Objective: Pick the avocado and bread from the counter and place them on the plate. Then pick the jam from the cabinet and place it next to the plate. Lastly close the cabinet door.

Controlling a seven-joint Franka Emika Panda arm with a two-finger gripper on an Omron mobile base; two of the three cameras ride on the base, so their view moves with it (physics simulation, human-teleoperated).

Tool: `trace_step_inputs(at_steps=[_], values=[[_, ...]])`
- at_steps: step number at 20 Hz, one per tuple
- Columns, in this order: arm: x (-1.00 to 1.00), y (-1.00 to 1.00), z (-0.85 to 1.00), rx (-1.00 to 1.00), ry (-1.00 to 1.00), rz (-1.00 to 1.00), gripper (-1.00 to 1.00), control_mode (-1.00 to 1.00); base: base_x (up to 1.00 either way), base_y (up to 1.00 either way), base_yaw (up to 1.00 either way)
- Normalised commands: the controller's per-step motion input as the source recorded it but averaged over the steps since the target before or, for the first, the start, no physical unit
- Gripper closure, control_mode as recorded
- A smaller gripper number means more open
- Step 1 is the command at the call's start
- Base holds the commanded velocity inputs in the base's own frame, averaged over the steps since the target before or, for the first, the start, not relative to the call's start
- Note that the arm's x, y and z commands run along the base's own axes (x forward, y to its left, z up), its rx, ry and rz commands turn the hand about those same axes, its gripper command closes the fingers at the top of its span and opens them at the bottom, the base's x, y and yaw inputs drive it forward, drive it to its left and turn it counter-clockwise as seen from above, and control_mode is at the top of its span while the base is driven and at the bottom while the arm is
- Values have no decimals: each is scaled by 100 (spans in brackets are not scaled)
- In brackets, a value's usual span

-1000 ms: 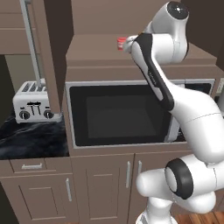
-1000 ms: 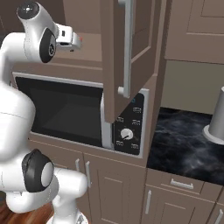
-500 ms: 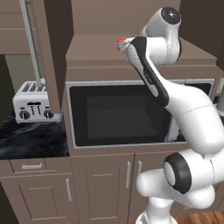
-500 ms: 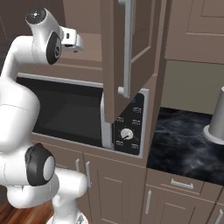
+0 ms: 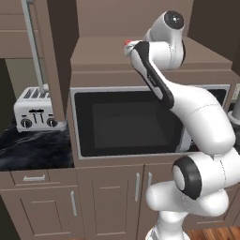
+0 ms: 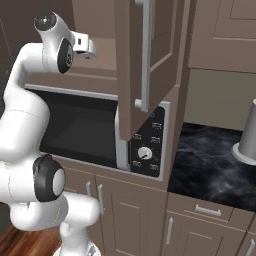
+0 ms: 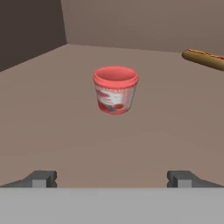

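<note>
While your pincer [image 7: 112,178] stood spread wide and empty, the jam [image 7: 115,89] sat upright ahead of it on the cabinet [image 5: 140,61] shelf, untouched. You had yet to grasp it, set it beside the plate, and shut the cabinet door [image 6: 142,65], which hung open.

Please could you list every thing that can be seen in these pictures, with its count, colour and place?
squat red-pink jam jar: one, red-pink, upright on the cabinet shelf, ahead of the pincer.
long hot dog in a bun: one, tan and reddish, on the same shelf, farther back.
brown wooden cabinet doors: two, brown with silver bar handles, standing open.
built-in black microwave: one, black with silver trim, under the shelf.
silver toaster: one, silver, on the counter.
black marbled stone counter: one, black, above brown drawers.
grey cylinder on a round base: one, grey, on the counter.
pincer: one, dark tips, open, short of the jar.
</note>
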Motion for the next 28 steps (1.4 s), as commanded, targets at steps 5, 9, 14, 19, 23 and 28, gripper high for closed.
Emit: trace_step_inputs(at_steps=[5,9,14,19,23,28], values=[[38,8,0,0,1,0,-100,-100,0,0,0],[38,0,0,0,4,0,-100,-100,0,0,0],[41,0,0,0,7,0,-100,-100,0,0,0],[43,0,0,0,2,0,-100,-100,0,0,0],[43,0,0,0,0,0,-100,-100,0,0,0],[39,1,0,0,0,0,-100,-100,0,0,0]])
